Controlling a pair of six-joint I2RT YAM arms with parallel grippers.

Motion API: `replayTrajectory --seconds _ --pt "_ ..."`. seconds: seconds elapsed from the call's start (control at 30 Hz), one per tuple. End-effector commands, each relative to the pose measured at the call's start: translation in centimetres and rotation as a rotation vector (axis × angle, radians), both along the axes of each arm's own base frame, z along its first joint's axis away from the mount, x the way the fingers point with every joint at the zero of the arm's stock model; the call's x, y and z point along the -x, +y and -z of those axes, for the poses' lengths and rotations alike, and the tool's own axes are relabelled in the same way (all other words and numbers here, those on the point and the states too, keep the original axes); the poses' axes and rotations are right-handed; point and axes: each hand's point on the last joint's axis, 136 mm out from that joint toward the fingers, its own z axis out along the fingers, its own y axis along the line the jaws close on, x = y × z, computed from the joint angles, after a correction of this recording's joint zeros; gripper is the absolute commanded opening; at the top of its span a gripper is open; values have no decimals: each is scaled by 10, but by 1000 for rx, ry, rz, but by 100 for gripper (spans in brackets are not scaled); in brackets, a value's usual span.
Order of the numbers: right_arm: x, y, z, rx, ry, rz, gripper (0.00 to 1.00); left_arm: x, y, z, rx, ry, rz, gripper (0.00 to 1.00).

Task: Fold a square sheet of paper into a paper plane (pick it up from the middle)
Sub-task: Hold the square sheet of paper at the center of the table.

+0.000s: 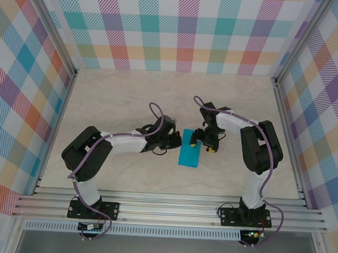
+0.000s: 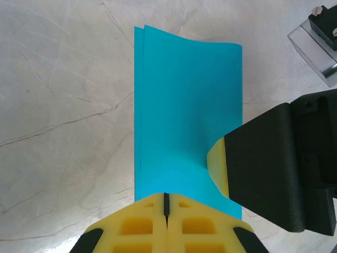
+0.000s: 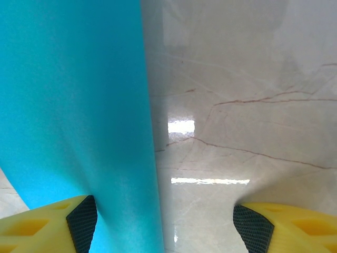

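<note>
Between the arms lies folded teal paper [image 2: 184,105]; left gripper [image 2: 166,203] sits closed at one edge, right gripper [image 3: 168,221] open astride another.

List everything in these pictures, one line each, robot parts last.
sheet of paper: one, teal-blue, folded double, mid-table between the grippers
table: one, pale marbled beige, under everything
walls: three, multicoloured plaid, around the table
rails: several, silver metal, along the near edge
left gripper: one, yellow fingers, shut, at the paper's edge
right gripper: one, yellow fingers, open, one finger against the paper
left arm, right arm: black, white-sleeved, bases at the near rails
</note>
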Motion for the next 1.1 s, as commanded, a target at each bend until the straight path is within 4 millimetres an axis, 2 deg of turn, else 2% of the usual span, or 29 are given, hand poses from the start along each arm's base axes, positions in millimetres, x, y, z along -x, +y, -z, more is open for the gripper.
replayTrajectory --seconds 0.0,0.57,0.87,1.07 --pt "26 -20 73 103 103 -38 76 3 -6 0 2 14 24 0" --pt "29 -23 77 123 115 -40 76 -6 -34 17 68 62 58 0" --pt "31 -23 80 118 121 -33 76 2 -25 56 15 148 24 0" --pt "22 -16 69 89 96 -42 77 12 -8 72 -39 169 -1 0"
